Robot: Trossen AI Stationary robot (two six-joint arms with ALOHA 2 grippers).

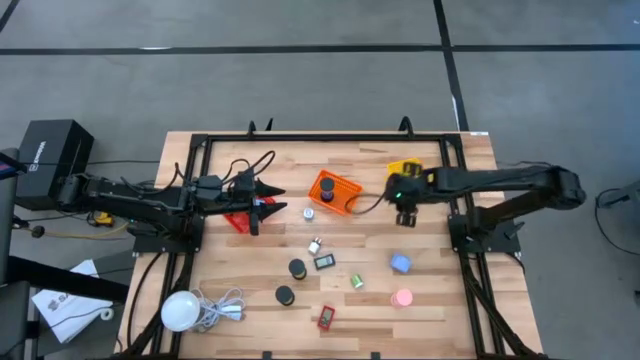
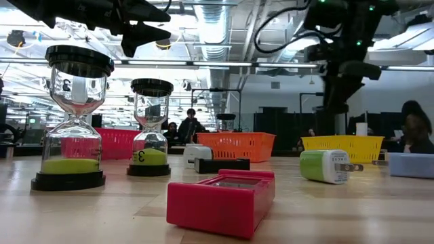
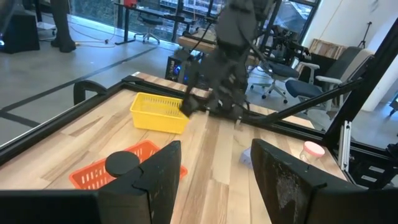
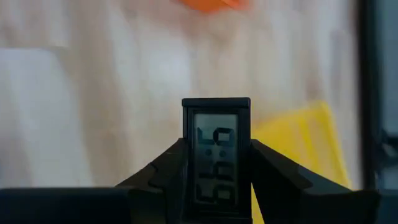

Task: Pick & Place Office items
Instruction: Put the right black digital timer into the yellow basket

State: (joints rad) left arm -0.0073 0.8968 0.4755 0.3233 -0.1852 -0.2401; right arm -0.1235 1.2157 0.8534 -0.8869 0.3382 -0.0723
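1. Right wrist view: our right pincer (image 4: 217,163) pinches a small black digital clock (image 4: 216,149) by its sides, near the yellow basket (image 4: 305,140).
2. Left pincer (image 3: 214,165) hangs spread (waiting).
3. We judge the grip shallow; the clock could slip onto the worktop (image 1: 440,290).

Bright, even overhead light; ceiling glare in the low view, right wrist background blurred.

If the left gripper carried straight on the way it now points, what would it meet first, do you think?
Probably the orange basket: it lies just beyond the open left gripper, above the table. The yellow basket and the right gripper lie farther along; depth is uncertain.
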